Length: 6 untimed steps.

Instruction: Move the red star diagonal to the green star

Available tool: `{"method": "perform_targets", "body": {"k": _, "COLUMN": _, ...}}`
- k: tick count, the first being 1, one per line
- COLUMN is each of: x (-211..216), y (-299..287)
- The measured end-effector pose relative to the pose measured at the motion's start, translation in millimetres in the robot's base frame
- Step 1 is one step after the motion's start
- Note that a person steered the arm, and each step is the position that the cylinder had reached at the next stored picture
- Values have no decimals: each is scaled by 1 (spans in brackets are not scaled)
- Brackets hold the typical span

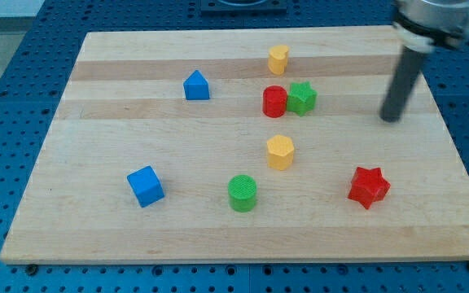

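The red star lies near the view's lower right of the wooden board. The green star sits upper centre, touching a red cylinder on its left. My tip is at the right side of the board, above the red star and well to the right of the green star, touching neither.
A yellow block stands above the red cylinder. A yellow hexagonal block sits at centre. A green cylinder is at lower centre. A blue cube is lower left and a blue triangular block is upper left.
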<state>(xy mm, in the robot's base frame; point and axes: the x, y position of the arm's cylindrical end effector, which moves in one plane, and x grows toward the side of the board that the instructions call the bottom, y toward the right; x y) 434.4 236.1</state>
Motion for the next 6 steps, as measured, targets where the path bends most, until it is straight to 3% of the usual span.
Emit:
{"method": "perform_targets", "body": {"k": 1, "x": 75, "y": 33}}
{"method": "perform_targets", "body": {"k": 2, "x": 139, "y": 2}}
{"method": "perform_targets", "body": {"k": 4, "x": 132, "y": -88}}
{"method": "perform_targets", "body": {"k": 6, "x": 64, "y": -71}}
